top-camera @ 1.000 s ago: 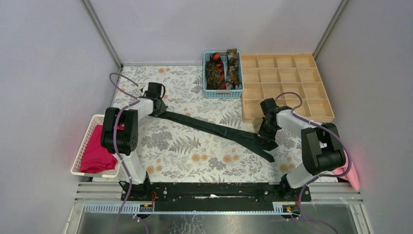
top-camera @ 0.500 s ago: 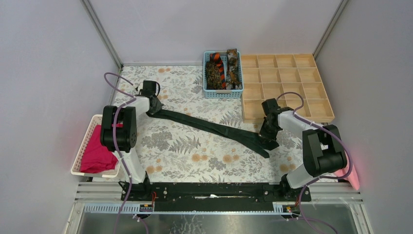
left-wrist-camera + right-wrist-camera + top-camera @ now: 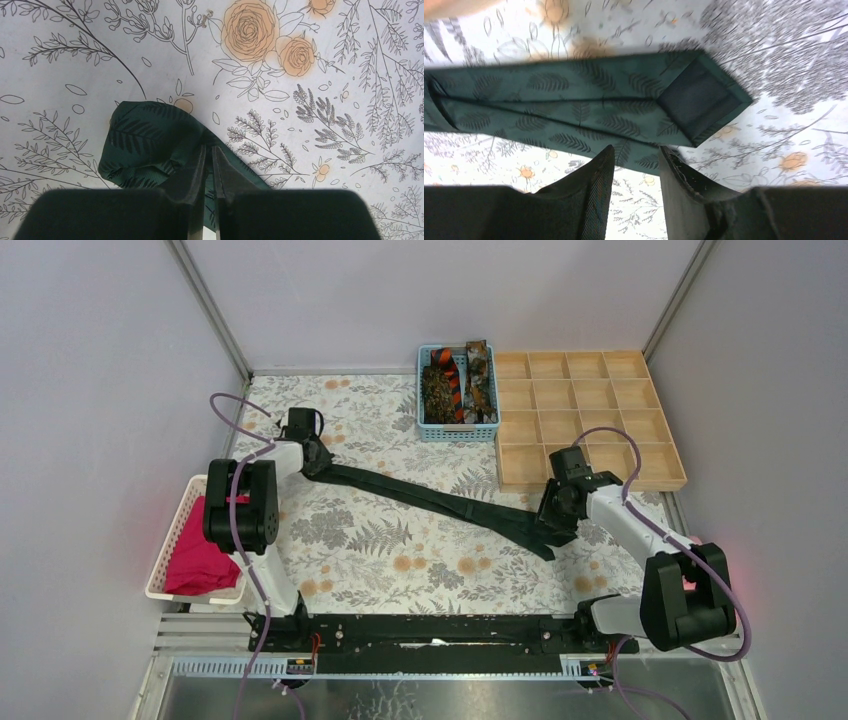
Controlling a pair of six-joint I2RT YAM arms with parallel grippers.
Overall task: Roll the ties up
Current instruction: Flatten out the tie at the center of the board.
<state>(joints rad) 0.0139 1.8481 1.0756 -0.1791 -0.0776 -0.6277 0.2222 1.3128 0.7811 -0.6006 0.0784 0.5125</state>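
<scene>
A dark green tie lies flat and diagonal on the table, from far left to near right. The left tool, near the table's left edge, has its fingers pressed together on the bunched folded end. The right tool stands with fingers apart at the long edge of the wide end, just in front of the wooden tray. Bare table lies on both sides of the tie. The other ties sit in the blue basket at the far edge.
</scene>
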